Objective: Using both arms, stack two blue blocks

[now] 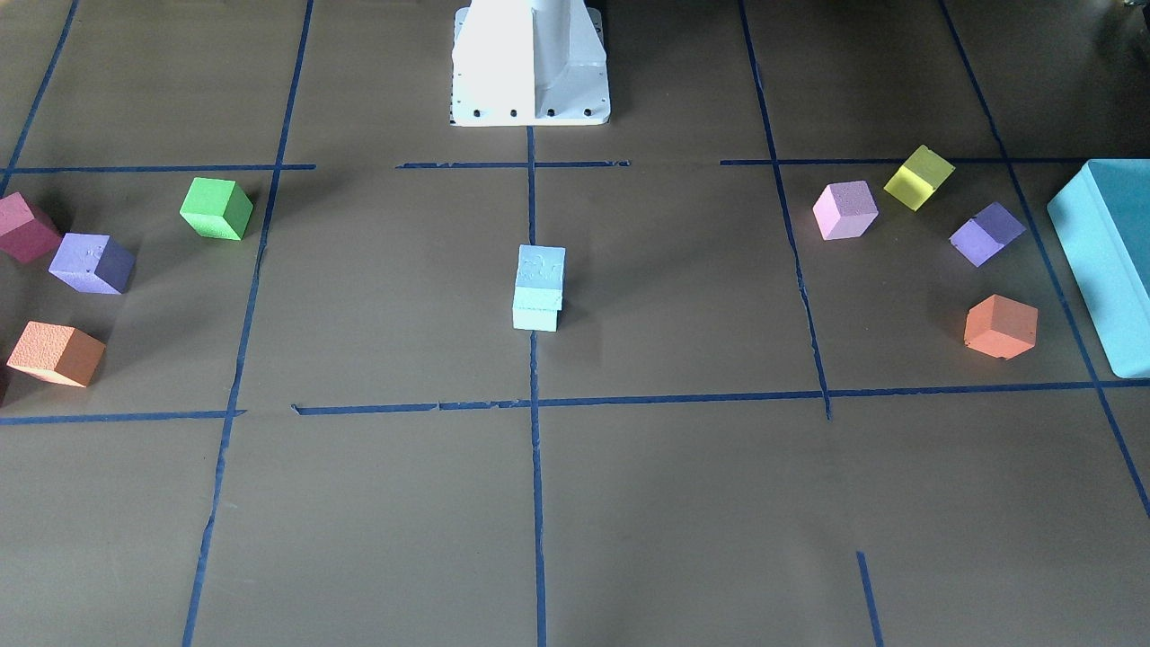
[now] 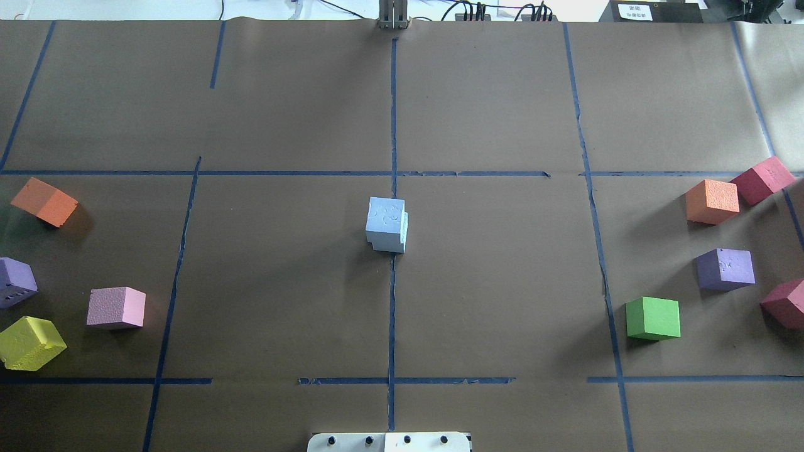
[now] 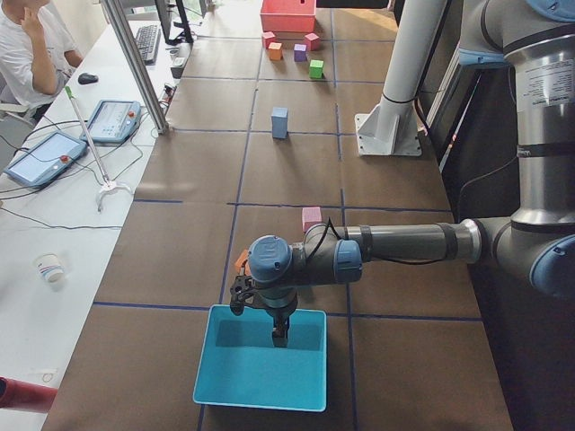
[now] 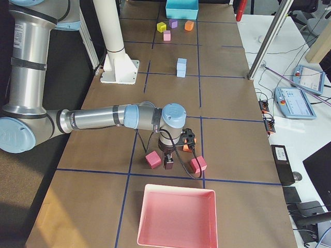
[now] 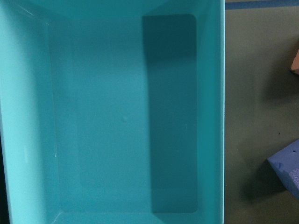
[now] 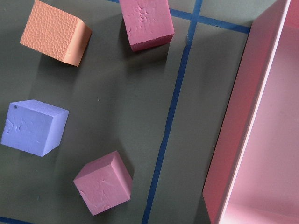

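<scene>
The two blue blocks stand stacked at the table's centre. The sky-blue one [image 1: 541, 266] sits on the aqua one [image 1: 536, 317], slightly offset. The stack also shows in the overhead view [image 2: 385, 216] and in both side views [image 3: 279, 122] [image 4: 181, 67]. My left gripper [image 3: 280, 339] hangs over the teal box [image 3: 260, 368], far from the stack. My right gripper [image 4: 168, 164] hangs high above two crimson cubes near the pink tray [image 4: 176, 217]. I cannot tell whether either is open or shut. Neither arm shows in the overhead or front views.
Loose cubes lie at both table ends: green [image 2: 653, 318], purple [image 2: 725, 269], orange [image 2: 711, 201], crimson [image 2: 762, 179] on one side; pink [image 2: 116, 307], yellow [image 2: 30, 342], orange [image 2: 44, 201] on the other. The white pedestal [image 1: 530, 63] stands at the robot's side.
</scene>
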`<action>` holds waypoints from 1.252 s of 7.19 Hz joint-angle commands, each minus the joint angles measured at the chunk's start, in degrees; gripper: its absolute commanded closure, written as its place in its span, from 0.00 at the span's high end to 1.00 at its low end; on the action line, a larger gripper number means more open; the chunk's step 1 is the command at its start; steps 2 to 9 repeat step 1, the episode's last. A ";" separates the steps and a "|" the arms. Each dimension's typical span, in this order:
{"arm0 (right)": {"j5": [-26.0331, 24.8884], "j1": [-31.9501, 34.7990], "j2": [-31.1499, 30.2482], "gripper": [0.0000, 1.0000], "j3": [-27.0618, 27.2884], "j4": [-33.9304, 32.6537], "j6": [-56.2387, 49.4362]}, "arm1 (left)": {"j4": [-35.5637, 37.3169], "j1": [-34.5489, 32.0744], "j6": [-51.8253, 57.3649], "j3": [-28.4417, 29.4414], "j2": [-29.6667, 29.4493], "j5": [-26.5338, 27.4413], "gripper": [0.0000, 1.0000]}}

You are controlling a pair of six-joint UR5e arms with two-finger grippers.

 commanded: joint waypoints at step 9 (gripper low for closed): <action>0.00 0.00 -0.04 1.00 -0.01 0.00 0.00 | 0.00 0.00 -0.12 0.00 0.03 0.00 1.00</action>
